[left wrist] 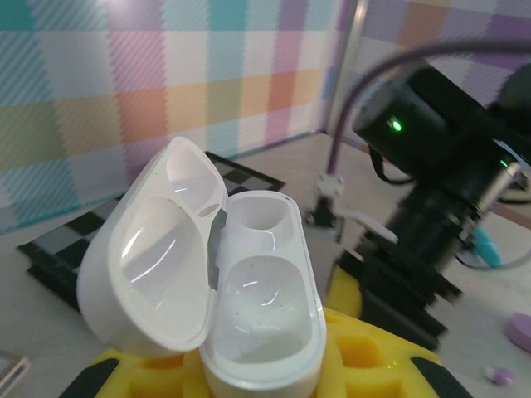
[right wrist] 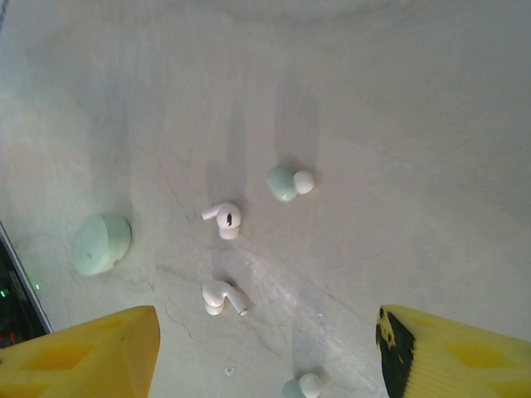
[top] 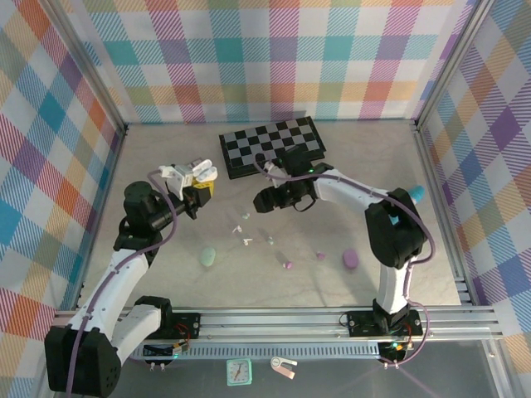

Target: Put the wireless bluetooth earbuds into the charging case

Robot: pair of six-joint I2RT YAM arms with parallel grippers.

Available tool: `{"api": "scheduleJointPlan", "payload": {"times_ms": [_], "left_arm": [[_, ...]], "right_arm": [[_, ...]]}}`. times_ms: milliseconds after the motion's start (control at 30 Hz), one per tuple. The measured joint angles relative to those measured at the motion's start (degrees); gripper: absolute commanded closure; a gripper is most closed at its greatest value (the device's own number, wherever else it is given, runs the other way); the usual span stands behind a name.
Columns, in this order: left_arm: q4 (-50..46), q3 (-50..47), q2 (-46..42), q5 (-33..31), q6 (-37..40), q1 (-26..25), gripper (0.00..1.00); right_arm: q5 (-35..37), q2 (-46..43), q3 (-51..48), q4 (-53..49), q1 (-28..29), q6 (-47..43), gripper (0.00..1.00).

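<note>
Landmark: the checkerboard [top: 272, 145], lying flat at the far middle of the table [top: 373, 157].
Left gripper [top: 200, 191]: clenched on the white charging case [left wrist: 261, 323], its yellow pads [left wrist: 369, 352] on either side of the base; it is held in the air just near-left of the checkerboard.
Case state: the lid [left wrist: 153, 265] is swung open and both wells are bare. The open mouth faces up and toward the other arm, probably so that an earbud can be lowered in.
Right gripper [right wrist: 267, 332]: fingers part open with nothing between them. It hangs just on the near side of the checkerboard, looking down at the loose earbuds.
White earbuds: 2, [right wrist: 224, 220] and [right wrist: 220, 297], lie on their sides on the table on the near side of the checkerboard, close together but not touching.
Mint earbuds: 2, [right wrist: 286, 182] and [right wrist: 299, 385], lie among the white ones. The mint case [right wrist: 101, 243] sits shut, further to the near-left of the checkerboard.
Lilac earbuds: 2, [top: 288, 265] and [top: 320, 255], lie with the lilac case [top: 350, 259], well to the near-right of the checkerboard.
Step, as I judge it: choosing a white earbud to match the open white case; none is seated yet.
Next move calls for: a narrow pinch on a tiny, flat-lying piece, then turning its stem to suit the well.
Risk: the earbud could skid away or go in askew.
</note>
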Motion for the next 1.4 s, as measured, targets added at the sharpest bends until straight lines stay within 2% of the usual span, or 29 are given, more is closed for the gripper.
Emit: {"api": "scheduleJointPlan", "payload": {"times_ms": [333,467,767,1400], "left_arm": [[0.09,0.0,-0.02,-5.18,-1.25,2.27,0.93],[-0.13,0.0,-0.02,-6.86,-1.27,3.39,0.93],[-0.22,0.0,-0.02,-7.26,-1.27,3.58,0.93],[-0.94,0.0,-1.31,-7.87,-1.2,3.61,0.93]], "right_arm": [[1.11,8.55,8.17,-6.71,8.09,-5.16,0.44],[1.75,11.93,11.87,-9.68,9.99,-6.82,0.44],[3.8,16.9,15.98,-14.49,11.04,-9.05,0.47],[3.89,17.42,16.0,-18.86,12.92,-9.05,0.55]]}}
